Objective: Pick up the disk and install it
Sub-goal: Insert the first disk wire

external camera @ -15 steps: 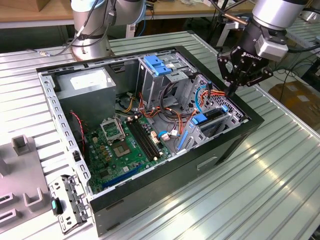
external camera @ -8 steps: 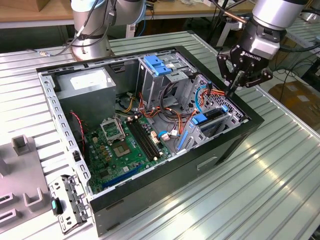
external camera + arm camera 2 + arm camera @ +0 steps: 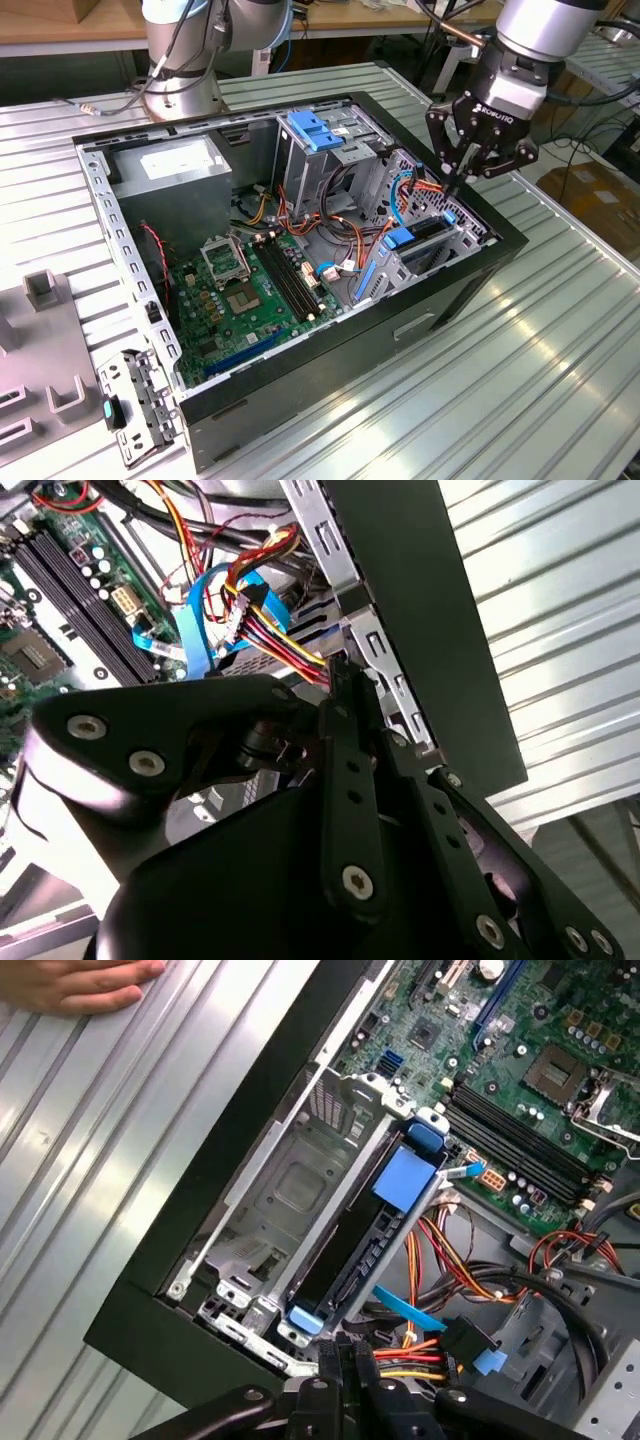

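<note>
Exterior view: gripper [image 3: 455, 183] at 2 o'clock of computer case [image 3: 330, 372], fingers pinched on a cable. Disk [image 3: 362, 1238] already slotted in drive cage [image 3: 290, 1192]; final seating perhaps left.

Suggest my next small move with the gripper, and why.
Probably bring the held cable's plug towards the disk's connector. The disk already stands edgewise in the drive cage, and the gripper hangs just by its blue end tab.
</note>
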Controlling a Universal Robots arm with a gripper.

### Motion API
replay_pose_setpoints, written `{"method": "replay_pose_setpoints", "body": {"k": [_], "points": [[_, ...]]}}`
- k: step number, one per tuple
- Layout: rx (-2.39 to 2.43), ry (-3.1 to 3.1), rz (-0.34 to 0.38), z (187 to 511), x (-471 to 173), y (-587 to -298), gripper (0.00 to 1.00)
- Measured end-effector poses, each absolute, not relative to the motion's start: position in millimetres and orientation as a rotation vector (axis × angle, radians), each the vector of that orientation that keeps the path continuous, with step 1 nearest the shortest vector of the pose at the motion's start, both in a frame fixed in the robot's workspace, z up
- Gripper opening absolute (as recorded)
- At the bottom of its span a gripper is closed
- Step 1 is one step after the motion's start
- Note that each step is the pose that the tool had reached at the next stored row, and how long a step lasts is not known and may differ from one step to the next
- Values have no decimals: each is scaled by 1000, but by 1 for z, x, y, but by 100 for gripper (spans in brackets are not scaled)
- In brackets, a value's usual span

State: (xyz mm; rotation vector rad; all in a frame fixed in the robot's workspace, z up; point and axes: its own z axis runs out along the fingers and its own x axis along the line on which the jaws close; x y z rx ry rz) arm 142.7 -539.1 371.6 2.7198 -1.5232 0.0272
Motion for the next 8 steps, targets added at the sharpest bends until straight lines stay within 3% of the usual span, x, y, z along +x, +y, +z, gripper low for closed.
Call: {"method": "replay_pose_setpoints", "body": {"k": [8], "points": [[2595, -1725, 24, 368, 137, -538, 16]]}}
